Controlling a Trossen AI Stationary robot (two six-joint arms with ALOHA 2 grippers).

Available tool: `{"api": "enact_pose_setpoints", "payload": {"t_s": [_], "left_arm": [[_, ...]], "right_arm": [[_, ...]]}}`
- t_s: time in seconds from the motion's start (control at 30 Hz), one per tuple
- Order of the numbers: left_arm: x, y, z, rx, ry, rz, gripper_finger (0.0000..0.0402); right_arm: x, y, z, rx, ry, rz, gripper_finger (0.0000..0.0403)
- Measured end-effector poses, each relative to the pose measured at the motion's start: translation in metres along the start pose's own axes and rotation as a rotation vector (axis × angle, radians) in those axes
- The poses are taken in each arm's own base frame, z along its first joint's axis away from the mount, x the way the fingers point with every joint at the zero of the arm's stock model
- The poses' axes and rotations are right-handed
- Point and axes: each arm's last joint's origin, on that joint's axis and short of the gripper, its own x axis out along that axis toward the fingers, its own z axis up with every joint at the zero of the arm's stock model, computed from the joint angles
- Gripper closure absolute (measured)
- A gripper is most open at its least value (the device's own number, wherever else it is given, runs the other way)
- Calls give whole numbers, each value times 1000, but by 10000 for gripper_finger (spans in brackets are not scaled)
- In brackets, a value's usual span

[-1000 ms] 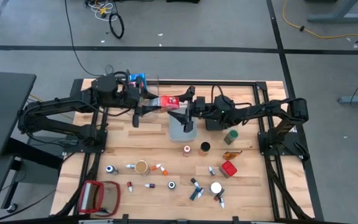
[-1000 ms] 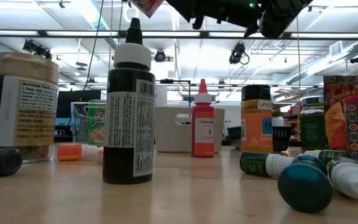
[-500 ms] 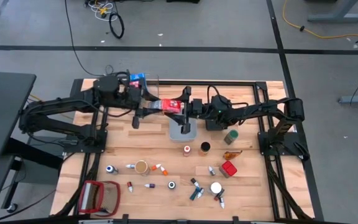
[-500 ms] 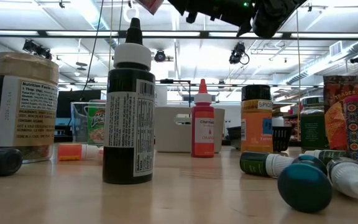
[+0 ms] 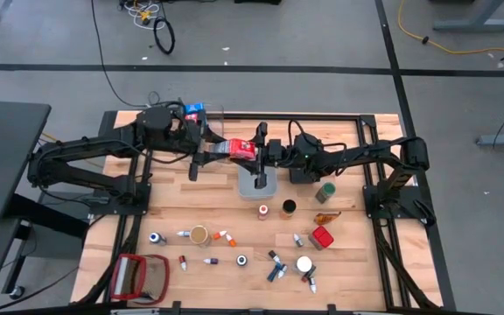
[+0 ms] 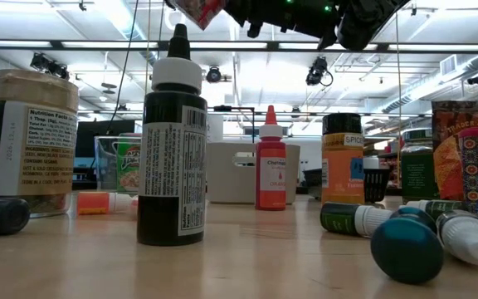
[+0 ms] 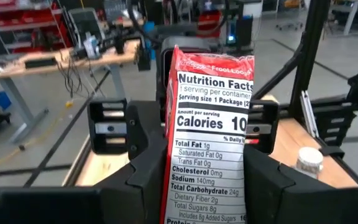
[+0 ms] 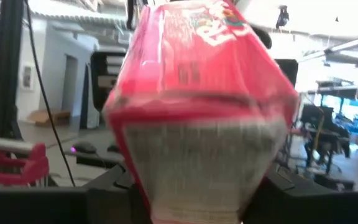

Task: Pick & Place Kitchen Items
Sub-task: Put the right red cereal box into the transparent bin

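Above the desk [image 5: 173, 206], near its far edge, the left gripper [image 5: 210, 153] and right gripper [image 5: 261, 150] meet over the grey bin [image 5: 257, 179]. Between them hangs the red snack packet [image 5: 239, 148]. The left fingers [image 7: 135, 155] clamp it; the right fingers [image 8: 278, 186] flank its other end, contact unclear.
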Motion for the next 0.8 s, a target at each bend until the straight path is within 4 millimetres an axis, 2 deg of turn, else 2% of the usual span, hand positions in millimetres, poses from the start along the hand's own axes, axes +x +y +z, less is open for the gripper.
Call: {"api": "enact_pose_setpoints", "payload": {"t_s": [0.2,0.43,0.67,0.8], "left_arm": [[0,-1,-8,-19,88,-4,189],[-2,1,-16,-17,181,112,138],[-4,0,-25,-15,282,117,125],[-6,-1,-32,-24,358,116,124]], "right_arm": [[0,0,-8,-14,78,-35,224],[-3,-1,-22,-12,238,-109,231],[-8,-1,-39,4,424,-143,227],[-14,1,-50,94,547,-64,231]]}}
